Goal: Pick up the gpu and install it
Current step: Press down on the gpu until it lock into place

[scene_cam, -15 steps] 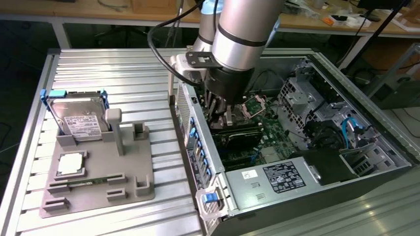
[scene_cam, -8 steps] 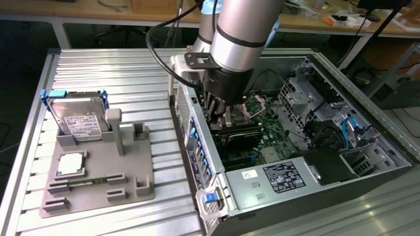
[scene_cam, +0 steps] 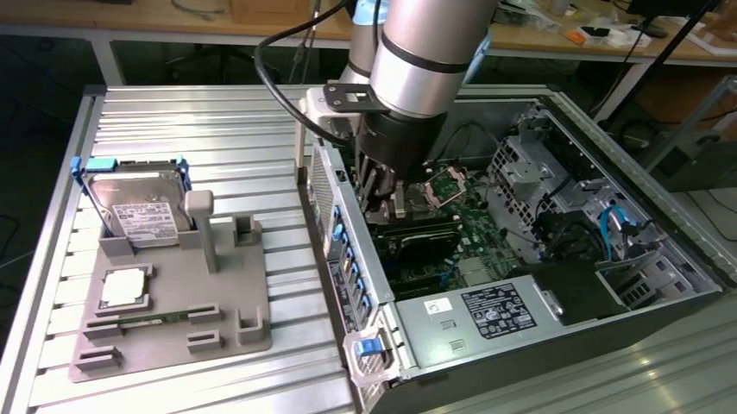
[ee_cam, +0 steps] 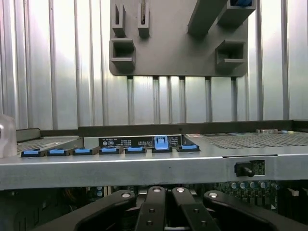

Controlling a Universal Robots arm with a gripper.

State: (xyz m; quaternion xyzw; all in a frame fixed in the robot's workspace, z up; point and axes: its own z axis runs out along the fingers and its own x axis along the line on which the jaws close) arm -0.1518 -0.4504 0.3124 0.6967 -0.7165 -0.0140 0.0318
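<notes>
Gripper [scene_cam: 388,200] reaching down inside the case [scene_cam: 645,185].
Fingers are sitting fully closed over the motherboard [scene_cam: 467,228]; they are not pinching anything.

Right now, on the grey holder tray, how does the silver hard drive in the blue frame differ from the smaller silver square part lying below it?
The silver hard drive in the blue frame stands upright in slotted holders, while the smaller silver square part lies flat in a recess. The hard drive is larger and carries a white printed label; the square part shows a plain pale top. Both rest on the grey holder tray, apart from each other.
</notes>
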